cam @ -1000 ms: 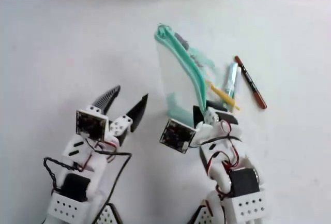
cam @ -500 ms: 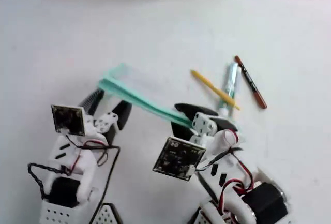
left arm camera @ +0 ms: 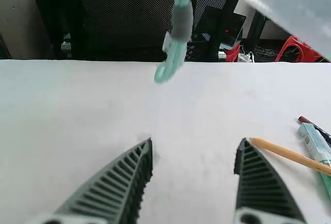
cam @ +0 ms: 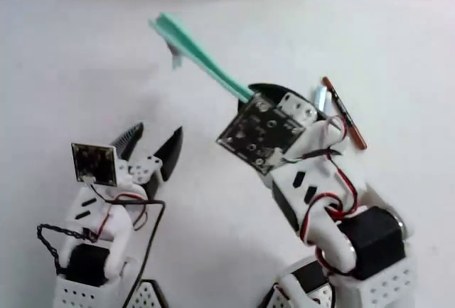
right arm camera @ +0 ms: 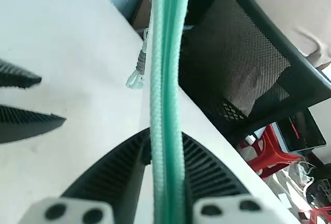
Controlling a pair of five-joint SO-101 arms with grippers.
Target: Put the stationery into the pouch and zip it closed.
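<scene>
Right gripper (cam: 252,94) pinches the pouch (cam: 199,55) by its green zip edge, held aloft at upper centre. Left gripper (cam: 158,131) stands spread at lower left. Risk: thin-edge hold may slip; the arm (cam: 313,180) may knock the pens (cam: 346,116) beneath.

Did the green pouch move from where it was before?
Yes. Held by the right gripper, the pouch swung away from the brown pen, toward the far edge of the table.

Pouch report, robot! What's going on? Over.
Right gripper shut on pouch, held off table. Left gripper open, empty. Pencil and pens on table, outside pouch.
</scene>
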